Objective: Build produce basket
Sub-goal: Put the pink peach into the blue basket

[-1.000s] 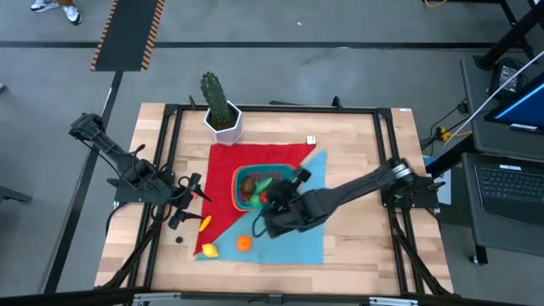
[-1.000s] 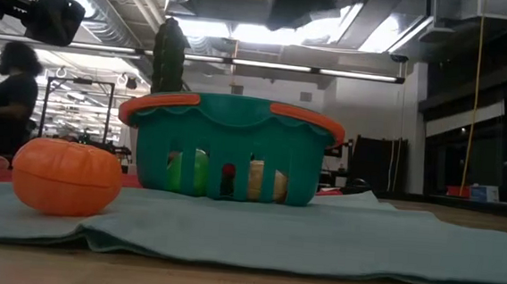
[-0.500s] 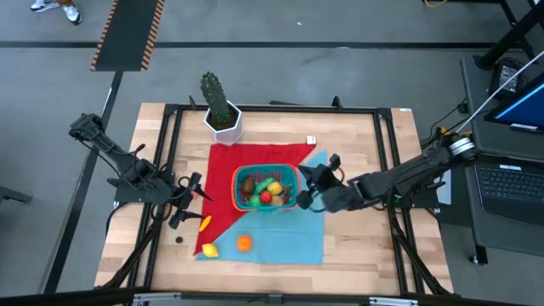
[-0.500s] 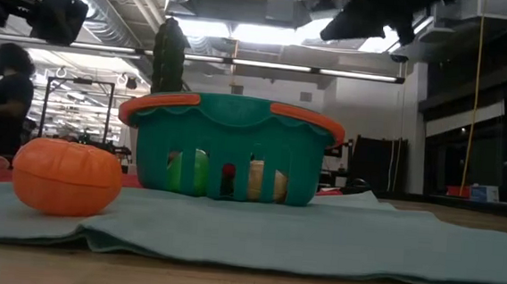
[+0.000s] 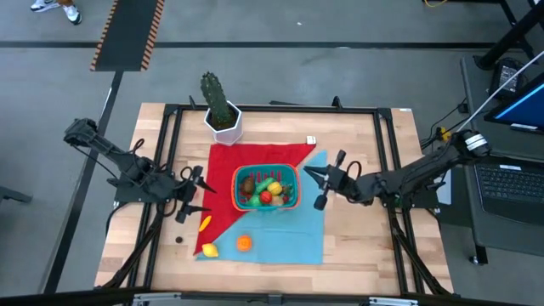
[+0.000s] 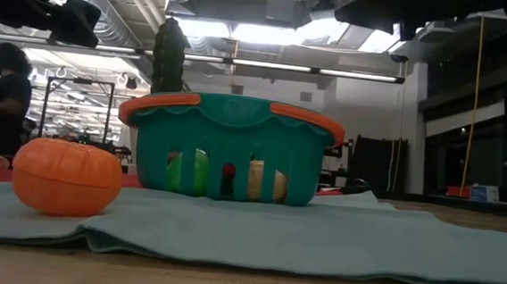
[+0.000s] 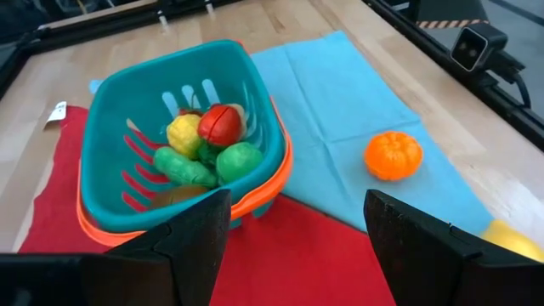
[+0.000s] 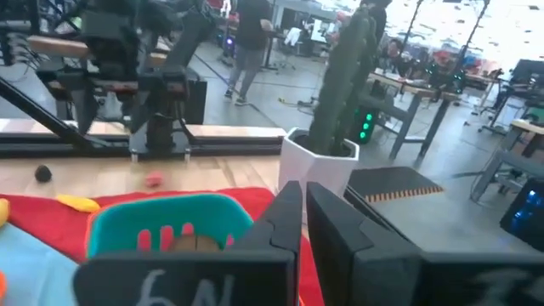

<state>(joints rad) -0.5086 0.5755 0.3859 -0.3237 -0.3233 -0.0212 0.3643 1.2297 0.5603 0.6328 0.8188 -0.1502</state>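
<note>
**Basket on the cloths, both arms clear**

The basket (image 5: 266,188) sat mid-table, long axis running left-right. The left gripper (image 5: 189,194) stood wide and empty beside it; the right gripper (image 5: 320,187) was closed, empty. The left wrist and high views showed the produce (image 7: 205,147) inside; the low view showed some through the slotted sides.
</note>
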